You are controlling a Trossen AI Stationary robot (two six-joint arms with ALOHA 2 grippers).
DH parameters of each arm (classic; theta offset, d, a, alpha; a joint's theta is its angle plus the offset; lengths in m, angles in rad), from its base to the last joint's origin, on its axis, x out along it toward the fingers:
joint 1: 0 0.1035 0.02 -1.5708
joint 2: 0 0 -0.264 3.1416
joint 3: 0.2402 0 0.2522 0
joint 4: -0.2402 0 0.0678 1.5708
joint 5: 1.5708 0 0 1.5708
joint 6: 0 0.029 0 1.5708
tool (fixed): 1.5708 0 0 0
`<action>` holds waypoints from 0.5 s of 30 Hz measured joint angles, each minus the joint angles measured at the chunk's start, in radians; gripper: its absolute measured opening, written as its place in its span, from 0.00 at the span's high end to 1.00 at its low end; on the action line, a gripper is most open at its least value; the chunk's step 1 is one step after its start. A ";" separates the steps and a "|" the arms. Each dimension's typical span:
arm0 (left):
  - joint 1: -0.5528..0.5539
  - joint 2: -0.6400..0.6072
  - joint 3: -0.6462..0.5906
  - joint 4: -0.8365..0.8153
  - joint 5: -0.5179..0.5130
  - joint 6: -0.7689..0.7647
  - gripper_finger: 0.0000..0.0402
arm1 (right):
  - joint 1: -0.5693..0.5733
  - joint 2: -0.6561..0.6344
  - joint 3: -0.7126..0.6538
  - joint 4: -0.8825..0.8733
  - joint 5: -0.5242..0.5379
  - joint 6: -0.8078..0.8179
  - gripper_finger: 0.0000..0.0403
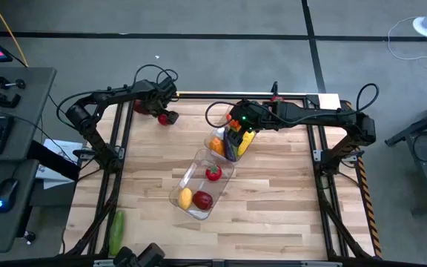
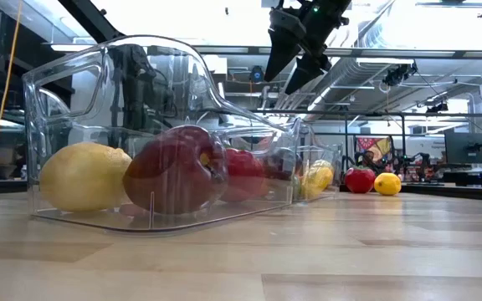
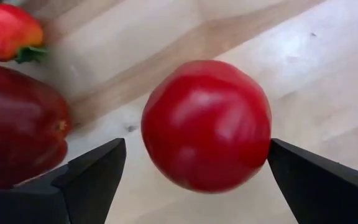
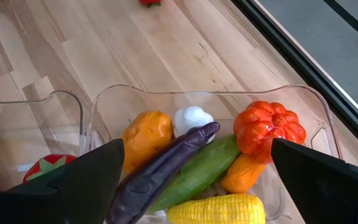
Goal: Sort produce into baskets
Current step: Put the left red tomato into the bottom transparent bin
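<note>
The left claw (image 3: 194,171) gapes around a tomato (image 3: 207,124) beside an apple (image 3: 17,124), while the right claw (image 4: 194,180) hangs wide open, empty, over the far bin (image 4: 325,130).

Baskets: two clear bins (image 1: 199,185) (image 1: 230,141)
Lemons: two showing (image 2: 82,176) (image 2: 387,183)
Cucumbers: two (image 1: 116,231) (image 4: 194,174)
Eggplant: one (image 4: 166,165)
Pumpkin: one (image 4: 269,129)
Garlic: one (image 4: 191,118)
Corn: one (image 4: 219,208)

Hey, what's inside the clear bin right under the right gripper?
The bin holds a purple eggplant, green cucumber, white garlic, orange pumpkin, corn and two orange pieces. Anything beneath that pile is hidden. The right gripper hangs open above.
</note>
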 joint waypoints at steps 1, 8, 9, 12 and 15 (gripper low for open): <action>0.000 0.000 0.000 0.013 -0.003 0.000 0.06 | 0.000 0.000 0.000 0.000 0.000 0.000 0.01; -0.001 0.000 0.001 0.106 0.008 -0.008 0.06 | 0.000 0.000 0.000 0.000 0.000 0.002 0.01; -0.001 0.000 0.001 0.106 0.008 -0.008 0.06 | 0.000 0.000 0.000 0.000 0.000 0.003 0.01; -0.001 0.000 0.001 0.101 0.008 -0.020 0.06 | 0.000 0.000 0.000 0.000 0.000 0.003 0.01; -0.001 0.001 -0.012 0.092 0.008 -0.051 0.06 | 0.000 0.000 0.000 0.000 0.000 0.003 0.01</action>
